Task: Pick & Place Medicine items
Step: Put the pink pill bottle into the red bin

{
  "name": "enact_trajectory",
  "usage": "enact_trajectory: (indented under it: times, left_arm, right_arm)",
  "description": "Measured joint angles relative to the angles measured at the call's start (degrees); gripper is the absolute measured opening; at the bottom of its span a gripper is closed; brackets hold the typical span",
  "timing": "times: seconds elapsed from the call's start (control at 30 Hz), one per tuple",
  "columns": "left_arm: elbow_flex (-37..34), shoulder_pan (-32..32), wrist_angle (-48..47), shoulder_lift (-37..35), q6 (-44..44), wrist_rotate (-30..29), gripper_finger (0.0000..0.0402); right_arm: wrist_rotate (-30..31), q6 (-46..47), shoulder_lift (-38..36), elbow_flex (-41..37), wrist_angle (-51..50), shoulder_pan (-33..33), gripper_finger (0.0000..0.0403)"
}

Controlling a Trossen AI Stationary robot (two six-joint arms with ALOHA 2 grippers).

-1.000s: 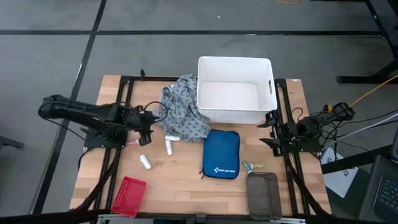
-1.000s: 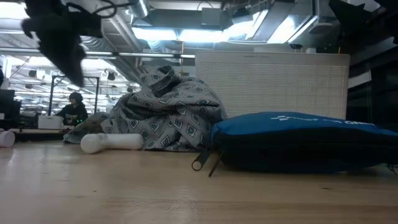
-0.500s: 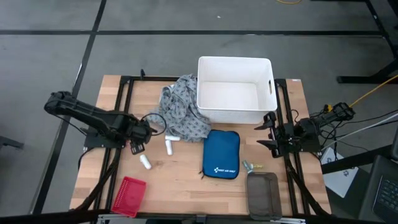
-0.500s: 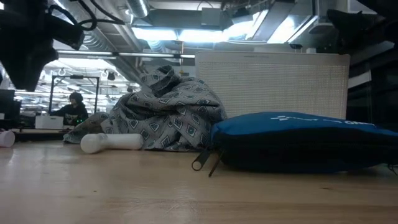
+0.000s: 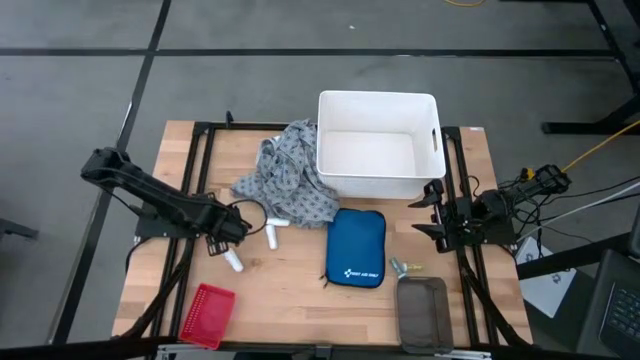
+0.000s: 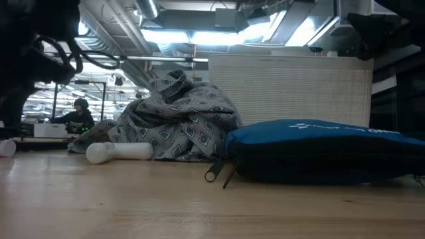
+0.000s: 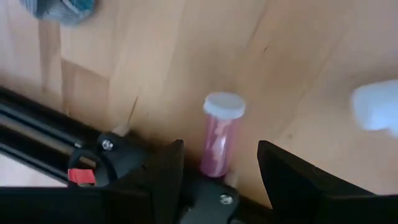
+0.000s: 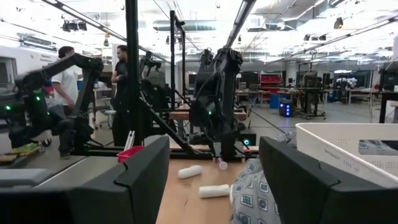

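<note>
A small pink vial with a white cap (image 7: 219, 140) lies on its side on the wood. My left gripper (image 7: 221, 152) is open, one finger on either side of the vial, not touching it; in the high view the left gripper (image 5: 222, 234) covers the vial. A white bottle (image 5: 233, 261) lies just nearer, and two white rolls (image 5: 272, 232) lie beside the grey cloth (image 5: 285, 185). Tiny bits (image 5: 400, 268) lie right of the blue pouch (image 5: 356, 247). My right gripper (image 5: 435, 212) waits open at the table's right side, beside the bin.
A white bin (image 5: 378, 190) stands at the far middle. A red basket (image 5: 205, 312) and a grey tray (image 5: 422, 312) sit at the near edge. Bare wood lies between the red basket and the pouch. Black frame rails (image 7: 37, 134) run along the table's left side.
My left gripper has moved from beside the grey cloth toward the table's near edge and now stands over the pink vial. The right arm and all objects have stayed where they were.
</note>
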Motion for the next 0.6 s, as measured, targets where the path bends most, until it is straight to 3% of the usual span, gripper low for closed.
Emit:
enact_trajectory:
  times: [0.4,0.6]
  left_arm:
    - [-0.58,-0.13,1.16,0.19,-2.2,-5.26,0.0206]
    - [-0.58,-0.11,1.98,1.74,-2.18,-4.5,0.0205]
  right_arm:
    - [0.0,0.15,0.0,0.0,-0.32,0.02,0.0249]
    - [0.01,0.15,0.0,0.0,-1.33,0.02,0.0249]
